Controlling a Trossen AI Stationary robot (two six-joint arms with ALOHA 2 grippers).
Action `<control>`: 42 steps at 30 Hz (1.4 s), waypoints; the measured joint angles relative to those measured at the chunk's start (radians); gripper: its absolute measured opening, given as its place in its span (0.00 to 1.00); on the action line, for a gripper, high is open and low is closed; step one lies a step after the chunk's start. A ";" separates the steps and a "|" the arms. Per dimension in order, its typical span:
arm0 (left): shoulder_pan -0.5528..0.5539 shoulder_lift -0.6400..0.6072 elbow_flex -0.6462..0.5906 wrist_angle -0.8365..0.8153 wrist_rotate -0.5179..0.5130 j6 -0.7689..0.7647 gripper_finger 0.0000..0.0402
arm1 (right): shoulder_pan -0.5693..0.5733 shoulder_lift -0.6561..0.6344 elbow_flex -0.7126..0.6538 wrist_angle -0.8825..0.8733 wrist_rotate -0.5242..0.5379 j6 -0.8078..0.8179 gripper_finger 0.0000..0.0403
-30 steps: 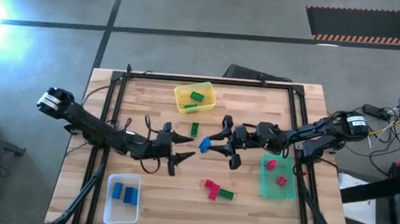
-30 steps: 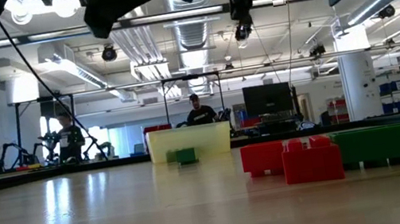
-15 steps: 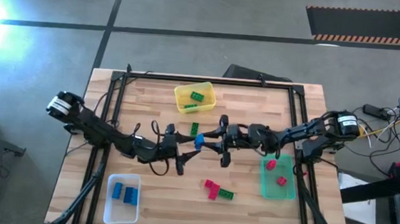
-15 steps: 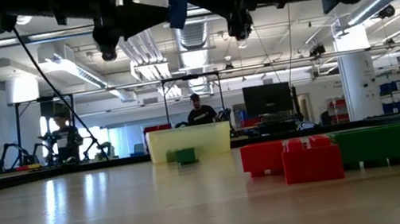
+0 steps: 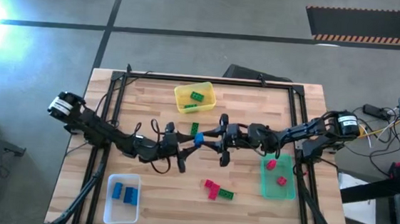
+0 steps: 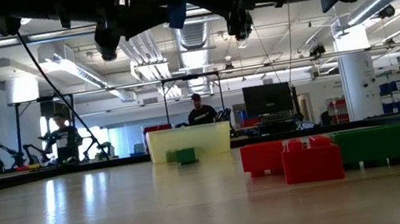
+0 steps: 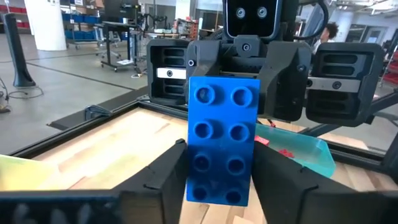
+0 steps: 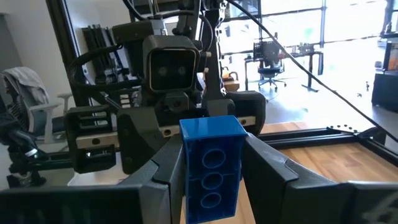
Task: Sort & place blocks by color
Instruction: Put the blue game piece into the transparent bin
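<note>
Mid-air handover above the middle of the wooden slatted surface point(image 5: 257, 109). Right gripper point(image 5: 203, 139) is closed on a blue rectangular studded plastic brick point(image 7: 222, 138), fingers pressed to its long sides. Left gripper point(image 5: 187, 143) faces it head-on, jaws partly open and bracketing the same brick's far end; the left wrist view shows its fingers just beside the brick's sides, firm contact not confirmed.

Outward: a loose green brick point(image 5: 194, 128) lies just at 12 o'clock of the meeting point. A yellow plastic bin point(image 5: 184, 91) holding green bricks sits farther toward 12 o'clock. A clear bin point(image 5: 110, 204) with blue bricks is at 7 o'clock. A translucent green bin point(image 5: 278, 191) with red bricks is at 4 o'clock. A red and green brick cluster point(image 5: 216, 190) lies at 5 o'clock.

Risks, as judged: if the right gripper lets go before the left clamps squarely, the brick drops among the loose bricks. An off-centre pinch could twist it out. Both grippers pulling together could jam or strain.
</note>
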 joint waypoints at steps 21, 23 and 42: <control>0.002 0.003 -0.007 -0.005 0.002 0.017 0.31 | 0.000 0.002 0.000 -0.028 0.001 0.011 0.49; 0.003 0.003 -0.007 -0.005 0.001 0.016 0.31 | 0.000 0.000 0.000 -0.042 0.001 0.020 0.55; 0.005 0.004 0.022 -0.105 -0.003 -0.174 0.31 | 0.000 -0.314 0.001 -0.407 -0.001 0.060 0.63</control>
